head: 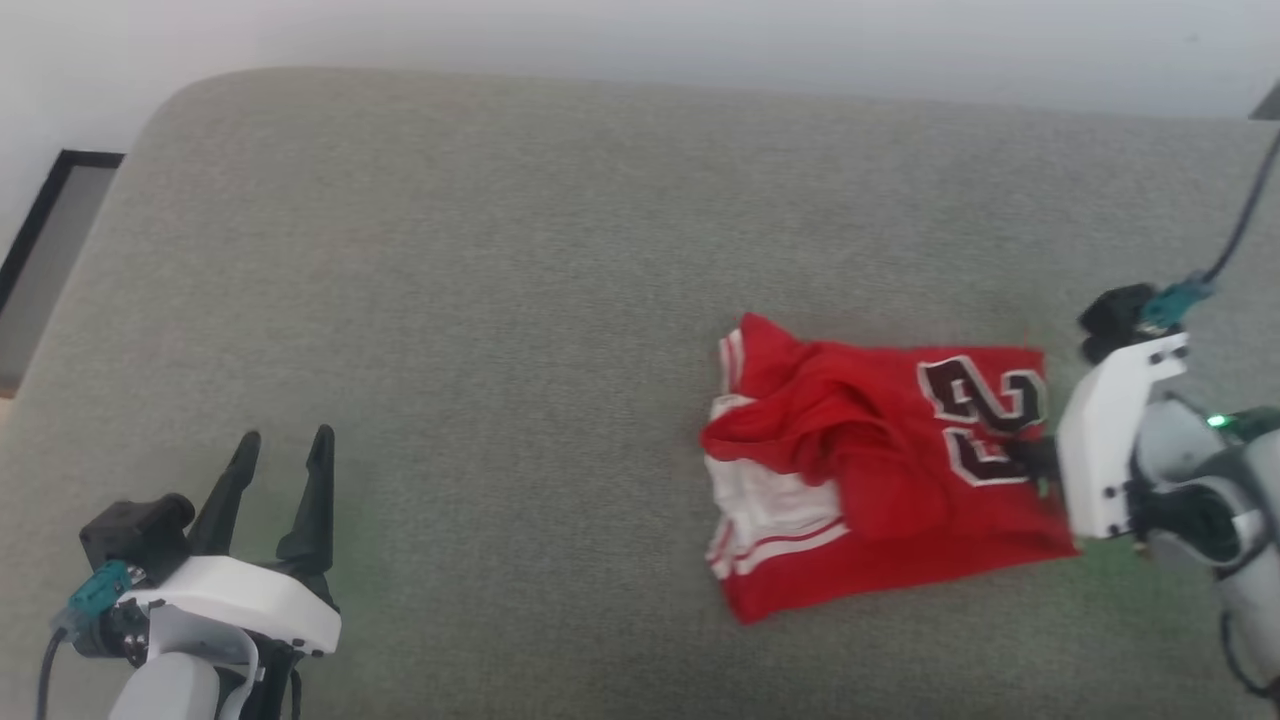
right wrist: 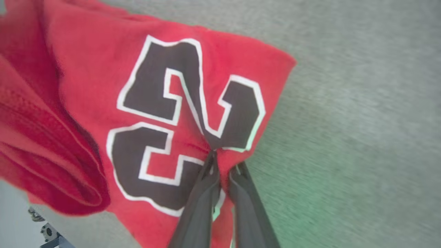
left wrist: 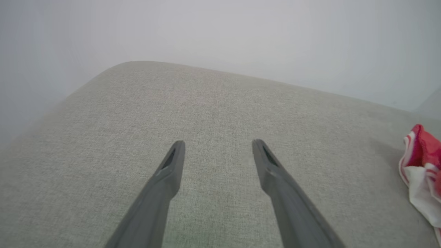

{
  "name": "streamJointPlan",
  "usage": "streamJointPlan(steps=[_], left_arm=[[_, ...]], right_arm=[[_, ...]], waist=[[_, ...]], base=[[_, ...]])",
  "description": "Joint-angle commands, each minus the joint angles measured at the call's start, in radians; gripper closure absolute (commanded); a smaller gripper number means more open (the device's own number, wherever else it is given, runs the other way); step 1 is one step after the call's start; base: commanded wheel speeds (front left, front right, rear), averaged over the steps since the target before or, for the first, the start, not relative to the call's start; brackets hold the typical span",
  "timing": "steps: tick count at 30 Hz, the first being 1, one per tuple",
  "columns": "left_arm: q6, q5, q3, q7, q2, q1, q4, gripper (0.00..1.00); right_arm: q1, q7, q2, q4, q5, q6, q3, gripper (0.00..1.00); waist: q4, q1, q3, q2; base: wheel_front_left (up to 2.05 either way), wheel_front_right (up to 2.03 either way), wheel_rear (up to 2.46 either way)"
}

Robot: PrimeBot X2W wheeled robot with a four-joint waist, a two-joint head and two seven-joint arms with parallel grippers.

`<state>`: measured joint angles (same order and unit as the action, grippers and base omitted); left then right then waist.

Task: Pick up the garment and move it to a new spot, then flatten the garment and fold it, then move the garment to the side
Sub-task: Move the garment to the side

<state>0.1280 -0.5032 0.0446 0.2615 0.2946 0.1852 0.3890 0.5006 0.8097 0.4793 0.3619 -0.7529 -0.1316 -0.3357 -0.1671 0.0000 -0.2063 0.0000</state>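
On the right of the grey cushion (head: 500, 300), my right gripper (right wrist: 223, 162) pinches a fold of the garment (head: 860, 470) at its numbered edge, the crumpled bulk stretching leftward toward my left gripper (head: 285, 445), which hovers wide open and empty, well apart.

Surface: greenish-grey woven-fabric cushion (head: 480, 300); wide and flat; far-left corner rounded
On it: red basketball jersey (head: 860, 480); right of the middle, toward the near side
Jersey's lie: crumpled, partly folded over itself; black white-outlined number facing up on its right part; white striped trim at its left edge
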Motion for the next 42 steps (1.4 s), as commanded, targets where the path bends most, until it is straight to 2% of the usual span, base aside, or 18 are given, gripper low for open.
streamJointPlan(steps=[1,10,17,29,36,42], left_arm=[[0.002,0.002,0.002,0.004,0.003,0.018,-0.003,0.0],[0.003,-0.001,0.039,0.004,0.021,0.057,-0.01,0.0],[0.003,-0.011,0.082,0.004,0.037,0.106,-0.021,0.0],[0.003,-0.024,0.193,0.004,0.07,0.232,-0.039,0.0],[0.003,-0.02,0.26,0.004,0.088,0.308,-0.056,0.0],[0.003,-0.023,0.319,0.002,0.104,0.362,-0.071,0.0]], right_arm=[[0.001,-0.009,0.023,-0.008,0.013,0.002,0.019,1.0],[0.025,-0.044,0.107,-0.024,0.049,0.002,0.088,1.0],[0.072,-0.116,0.175,-0.01,0.092,0.001,0.124,1.0],[0.203,-0.271,0.27,0.111,0.128,0.002,0.137,1.0],[0.276,-0.379,0.319,0.188,0.171,0.002,0.118,1.0],[0.343,-0.457,0.336,0.259,0.244,0.002,0.103,1.0]], waist=[[0.019,0.0,-0.003,0.0],[0.096,0.0,-0.023,0.0],[0.171,0.0,-0.057,0.0],[0.285,0.0,-0.154,0.0],[0.317,0.0,-0.218,0.0],[0.338,0.0,-0.273,0.0]], base=[[0.0,0.0,0.0],[0.0,0.0,0.0],[0.0,0.0,0.0],[0.0,0.0,0.0],[0.0,0.0,0.0],[0.0,0.0,0.0]])
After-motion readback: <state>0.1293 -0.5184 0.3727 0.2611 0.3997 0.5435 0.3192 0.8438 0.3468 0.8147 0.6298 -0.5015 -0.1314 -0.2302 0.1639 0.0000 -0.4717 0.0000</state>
